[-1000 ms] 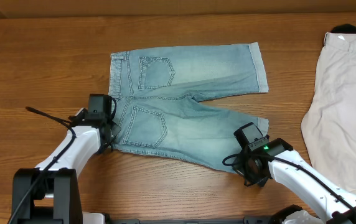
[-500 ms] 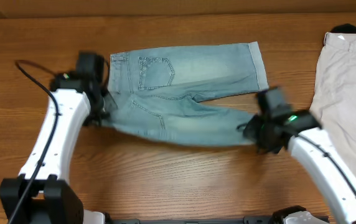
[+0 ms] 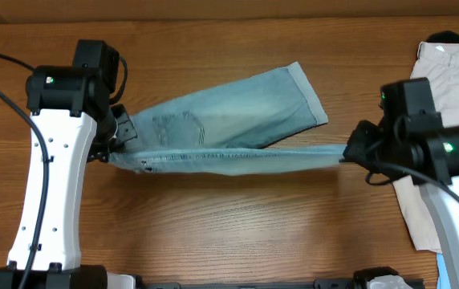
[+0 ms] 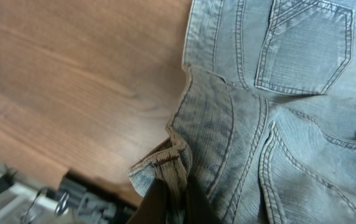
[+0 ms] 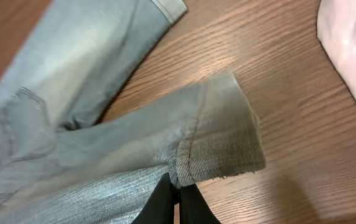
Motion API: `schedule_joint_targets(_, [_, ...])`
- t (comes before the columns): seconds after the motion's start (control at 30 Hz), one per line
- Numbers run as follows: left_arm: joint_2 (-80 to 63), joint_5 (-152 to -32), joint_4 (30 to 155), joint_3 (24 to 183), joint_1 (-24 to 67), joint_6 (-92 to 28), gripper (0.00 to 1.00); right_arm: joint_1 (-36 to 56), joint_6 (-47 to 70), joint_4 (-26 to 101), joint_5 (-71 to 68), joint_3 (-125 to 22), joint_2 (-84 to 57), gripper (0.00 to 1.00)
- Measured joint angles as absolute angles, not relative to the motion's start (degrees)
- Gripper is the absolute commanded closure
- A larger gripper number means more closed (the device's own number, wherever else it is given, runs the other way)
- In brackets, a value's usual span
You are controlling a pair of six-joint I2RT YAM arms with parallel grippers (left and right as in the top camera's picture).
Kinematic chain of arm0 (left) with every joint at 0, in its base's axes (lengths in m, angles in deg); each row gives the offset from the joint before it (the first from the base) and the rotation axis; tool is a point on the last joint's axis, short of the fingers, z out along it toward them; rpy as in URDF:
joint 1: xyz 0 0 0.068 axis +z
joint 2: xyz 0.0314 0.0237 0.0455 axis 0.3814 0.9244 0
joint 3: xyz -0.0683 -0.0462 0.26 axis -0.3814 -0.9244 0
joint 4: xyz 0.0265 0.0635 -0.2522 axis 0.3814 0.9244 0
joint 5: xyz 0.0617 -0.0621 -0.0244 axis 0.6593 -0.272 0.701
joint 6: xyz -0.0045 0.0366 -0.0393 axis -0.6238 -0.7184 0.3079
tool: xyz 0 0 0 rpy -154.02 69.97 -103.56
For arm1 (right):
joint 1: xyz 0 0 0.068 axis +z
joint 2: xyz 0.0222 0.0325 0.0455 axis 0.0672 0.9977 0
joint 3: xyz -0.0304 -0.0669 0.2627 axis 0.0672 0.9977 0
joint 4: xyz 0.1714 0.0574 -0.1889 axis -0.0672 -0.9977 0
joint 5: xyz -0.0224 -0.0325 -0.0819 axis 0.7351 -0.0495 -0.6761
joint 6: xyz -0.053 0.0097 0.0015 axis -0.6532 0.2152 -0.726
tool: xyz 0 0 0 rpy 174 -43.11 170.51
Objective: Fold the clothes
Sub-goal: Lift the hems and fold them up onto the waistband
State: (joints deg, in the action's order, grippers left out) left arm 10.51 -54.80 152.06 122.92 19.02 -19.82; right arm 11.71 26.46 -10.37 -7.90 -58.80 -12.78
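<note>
Overhead, the denim shorts (image 3: 229, 120) hang stretched between both arms above the wooden surface (image 3: 213, 225). At one end the left tool (image 3: 122, 138) pinches the waistband, and at the other the right tool (image 3: 348, 152) pinches one leg's hem. The other leg slants toward the far right. A pale garment (image 3: 446, 88) lies at the right edge.

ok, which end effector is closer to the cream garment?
Right. The right end effector grips the denim shorts by a leg hem just beside the cream garment; the left end effector holds the waistband at their far end.
</note>
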Motion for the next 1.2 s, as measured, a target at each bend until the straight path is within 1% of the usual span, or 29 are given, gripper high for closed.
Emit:
schedule_joint_targets(0.1, [9.36,-54.75,152.30,122.92,19.02,-18.99,0.96,11.71,24.21,-8.14,-7.72,-58.80,-15.34,0.96])
schedule_joint_targets(0.23, [8.15,-54.67,150.77,122.07,19.02,-17.49,0.96,11.71,20.71,-0.80,-7.74,-58.87,-15.29,0.96])
schedule_joint_targets(0.43, [7.63,-54.29,144.76,112.91,19.02,-12.50,0.96,11.71,16.12,9.25,-7.61,-58.87,-6.75,0.96])
schedule_joint_targets(0.63, [7.63,-54.23,132.47,99.01,19.02,-6.82,0.96,11.71,13.54,19.92,-5.76,-58.87,6.96,0.96])
schedule_joint_targets(0.8, [7.65,-53.75,117.65,90.51,19.02,-4.76,0.96,11.78,12.69,34.50,-4.18,-58.83,16.75,0.96])
schedule_joint_targets(0.83, [7.65,-53.49,112.80,88.28,19.05,-4.39,0.96,11.82,12.52,38.45,-3.83,-58.83,19.22,0.96])
schedule_joint_targets(0.87, [7.65,-53.44,111.86,87.82,19.05,-4.33,0.96,11.82,12.47,39.77,-3.79,-58.83,20.01,0.96])
schedule_joint_targets(1.03, [7.67,-51.71,99.12,82.60,19.05,-3.67,0.96,12.46,12.32,53.03,-3.61,-58.83,27.39,0.96])
schedule_joint_targets(1.17, [8.04,-48.85,94.31,81.33,19.05,-3.50,0.95,13.16,12.21,59.79,-3.64,-58.83,30.91,0.96])
schedule_joint_targets(1.2, [8.18,-47.96,93.22,81.28,19.05,-3.52,0.88,13.27,12.06,61.12,-3.61,-58.83,31.39,0.92])
